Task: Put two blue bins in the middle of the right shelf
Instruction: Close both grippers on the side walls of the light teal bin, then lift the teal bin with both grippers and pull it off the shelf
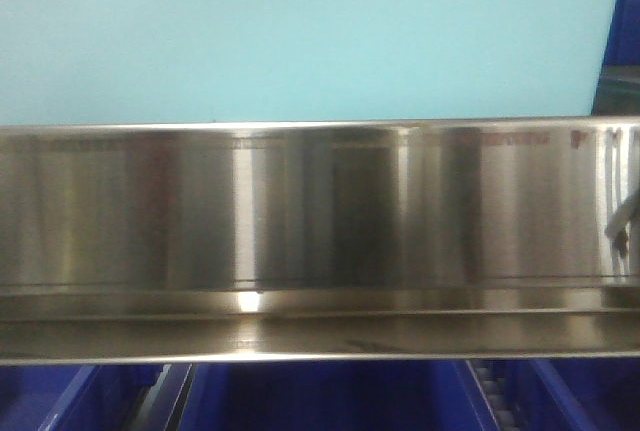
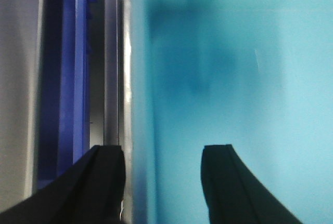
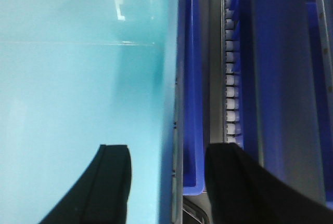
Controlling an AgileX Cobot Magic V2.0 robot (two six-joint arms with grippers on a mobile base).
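Note:
A pale cyan bin [image 1: 300,36] fills the top of the front view, standing behind the tall shiny steel lip of the shelf level [image 1: 320,211]. I cannot tell whether this is one bin or two. In the left wrist view the bin [image 2: 234,78] fills the right side, beside a steel edge [image 2: 112,52]. My left gripper [image 2: 162,148] is open, one finger outside the bin's side and one over the cyan surface. In the right wrist view the bin [image 3: 83,78] fills the left. My right gripper [image 3: 167,148] is open, straddling the bin's right edge.
Darker royal-blue bins [image 1: 320,401] sit on the level below the steel shelf. Another dark blue bin [image 2: 73,78] lies left of the steel edge. Dark blue bins [image 3: 191,78] and a white roller track [image 3: 231,78] lie right of the cyan bin.

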